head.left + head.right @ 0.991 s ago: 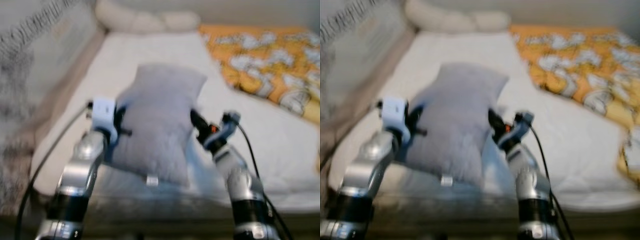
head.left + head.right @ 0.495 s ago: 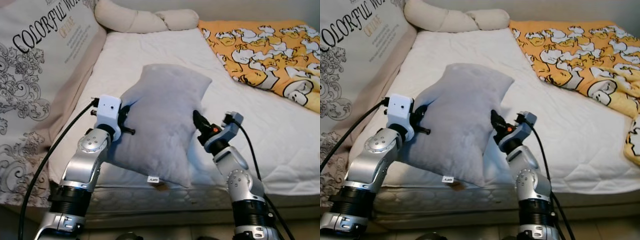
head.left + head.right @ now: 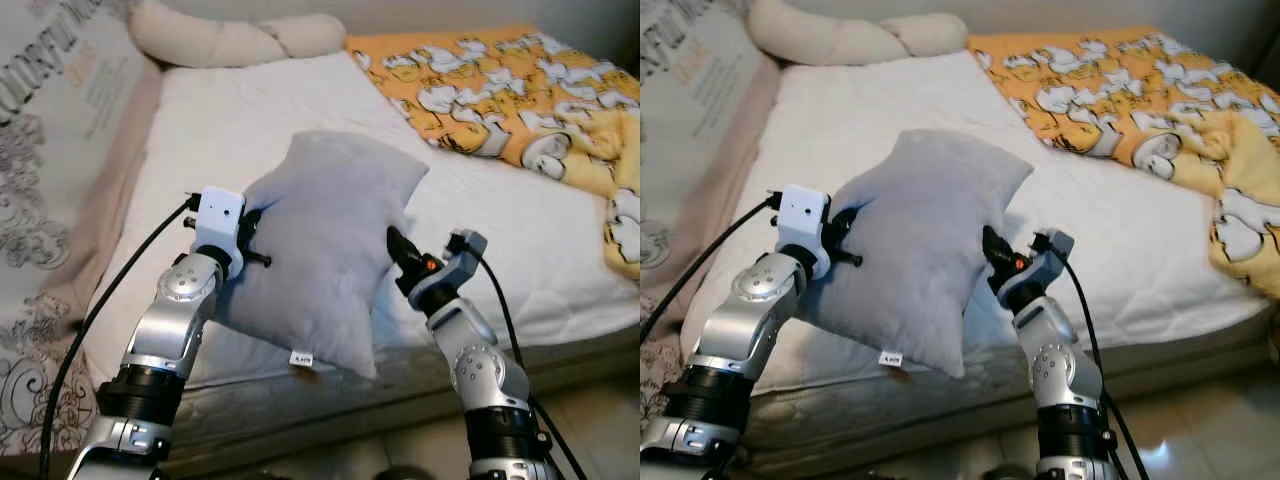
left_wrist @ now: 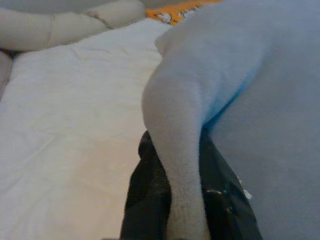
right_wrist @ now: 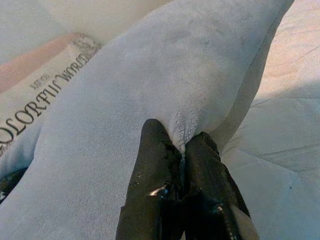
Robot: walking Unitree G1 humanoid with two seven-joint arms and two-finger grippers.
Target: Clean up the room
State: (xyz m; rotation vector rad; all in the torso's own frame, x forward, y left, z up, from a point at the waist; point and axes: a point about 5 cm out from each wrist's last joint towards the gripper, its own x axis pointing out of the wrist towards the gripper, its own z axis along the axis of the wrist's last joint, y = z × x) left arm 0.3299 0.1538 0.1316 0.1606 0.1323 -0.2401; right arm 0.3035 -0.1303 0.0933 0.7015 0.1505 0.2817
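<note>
— Item one, changes: what has moved?

— Mostly the viewpoint. Compared with half a second ago the whole scene has slid leftward and the foot corner of the bed now shows, so the robot's head has turned or it has stepped; the things themselves have not shifted on the mattress. The grey pillow [image 3: 320, 250] stays in the same place between the two arms.

— Item two, grip?

— Left gripper [image 4: 172, 200]: black fingers [image 4: 147, 192] pressed together on a fold of the pillow's edge. Right gripper [image 5: 182, 155]: fingers closed, a pucker of grey fabric pinched between them. Both hold cloth, nothing else.

— Item three, location of the pillow?

— Held up off the white mattress [image 3: 240, 120], over the near edge of the bed, tilted, its small label [image 3: 300, 358] hanging at the bottom corner.

— Item four, surroundings?

— Long cream bolster [image 3: 230, 40] at the head of the bed; orange patterned blanket [image 3: 500, 90] rumpled on the robot's right; printed fabric panel [image 3: 50, 150] along its left.

— Item five, meaning for the task?

— My judgement: the lift is secure and the carry is under way. Remaining, I would say, is setting the pillow down at the head, near the bolster. The blanket looks untidied as yet.
</note>
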